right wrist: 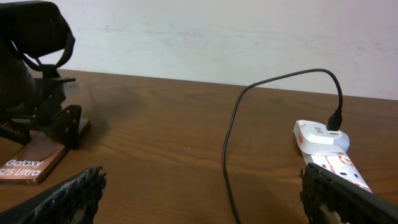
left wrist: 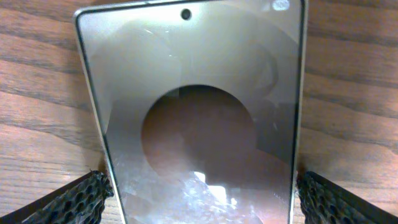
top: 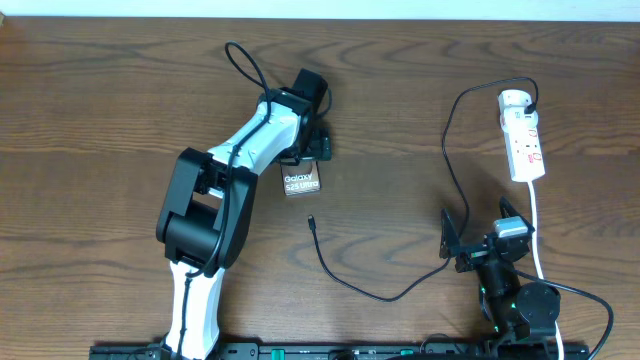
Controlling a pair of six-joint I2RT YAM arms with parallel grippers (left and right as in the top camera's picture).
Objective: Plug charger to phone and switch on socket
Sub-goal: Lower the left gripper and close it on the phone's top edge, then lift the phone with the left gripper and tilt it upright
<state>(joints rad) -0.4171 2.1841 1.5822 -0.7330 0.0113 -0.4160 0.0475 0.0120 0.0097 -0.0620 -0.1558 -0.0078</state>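
Note:
The phone [top: 302, 184] lies flat on the wooden table with its "Galaxy S25 Ultra" lettering showing. My left gripper [top: 306, 156] is lowered over its far end. In the left wrist view the glossy phone [left wrist: 199, 112] fills the space between the fingertips [left wrist: 84, 199]; the left gripper [left wrist: 202, 202] is open, pads close beside the long edges. The charger cable [top: 447, 135] runs from the socket [top: 522, 135] to its connector tip [top: 311, 220], which lies loose below the phone. My right gripper [top: 480, 232] is open and empty, with the cable [right wrist: 227, 155] ahead and the socket [right wrist: 329, 149] to its right.
The socket's thick white cord [top: 535, 225] runs down past the right arm. The table's far edge meets a pale wall [right wrist: 217, 31]. A black cable [top: 245, 62] loops off the left arm.

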